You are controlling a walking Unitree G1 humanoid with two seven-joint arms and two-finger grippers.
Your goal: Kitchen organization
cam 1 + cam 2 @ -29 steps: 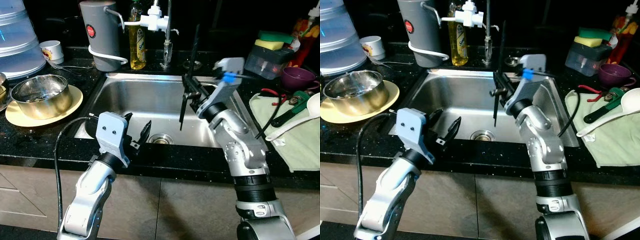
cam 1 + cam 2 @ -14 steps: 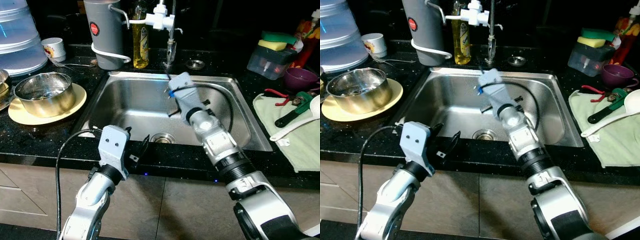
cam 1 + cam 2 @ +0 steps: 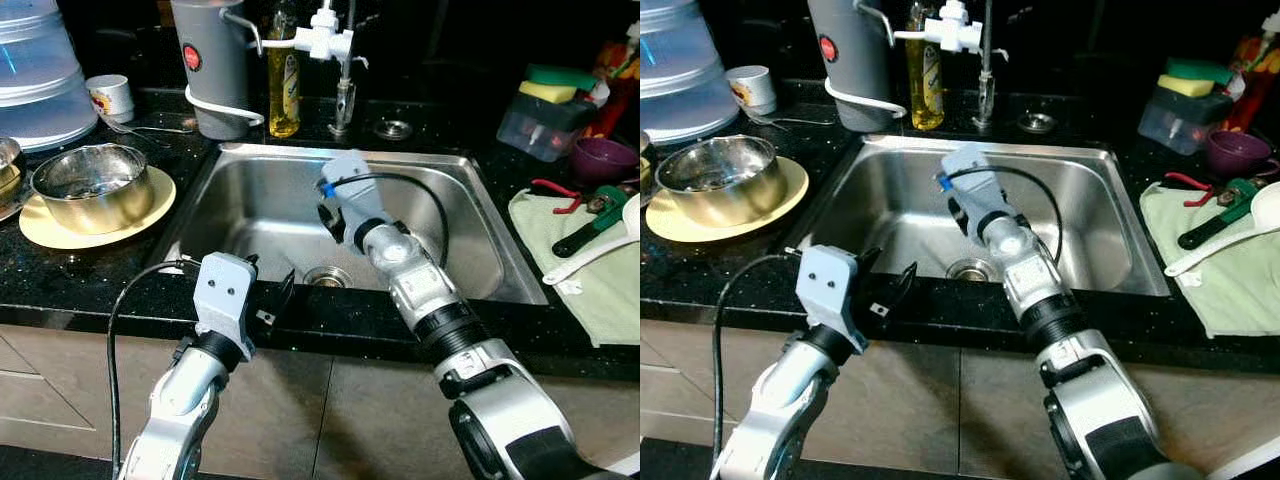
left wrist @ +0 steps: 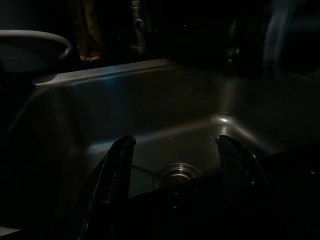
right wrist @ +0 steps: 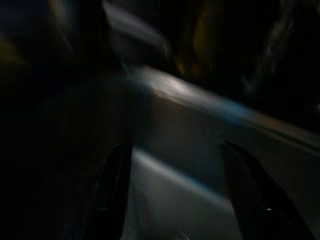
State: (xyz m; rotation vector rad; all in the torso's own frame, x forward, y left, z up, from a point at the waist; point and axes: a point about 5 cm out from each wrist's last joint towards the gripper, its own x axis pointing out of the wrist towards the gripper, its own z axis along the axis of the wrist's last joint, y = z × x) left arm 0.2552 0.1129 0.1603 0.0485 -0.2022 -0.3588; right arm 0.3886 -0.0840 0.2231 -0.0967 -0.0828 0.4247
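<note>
Since a second ago the right pincer (image 5: 175, 195) has swung down from upright above the sink (image 3: 455, 215) to hover over the basin, fingers spread and holding nothing. Nearest, the left pincer (image 3: 272, 300) hovers over the front counter (image 3: 90, 290) edge, open and empty, facing the drain (image 3: 326, 276). Farther off, a steel bowl (image 3: 88, 186) sits on a yellow plate (image 3: 40, 222) at left, a soap bottle (image 3: 284, 85) stands behind the sink, and a green cloth (image 3: 600, 290) lies at right.

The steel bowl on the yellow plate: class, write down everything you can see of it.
The round, shiny steel bowl stands upright on a flat pale yellow plate, on the black speckled countertop on the left of the steel sink. Its walls are deep and reflective. Something small may lie inside, too unclear to name. Neither gripper is touching it.
</note>
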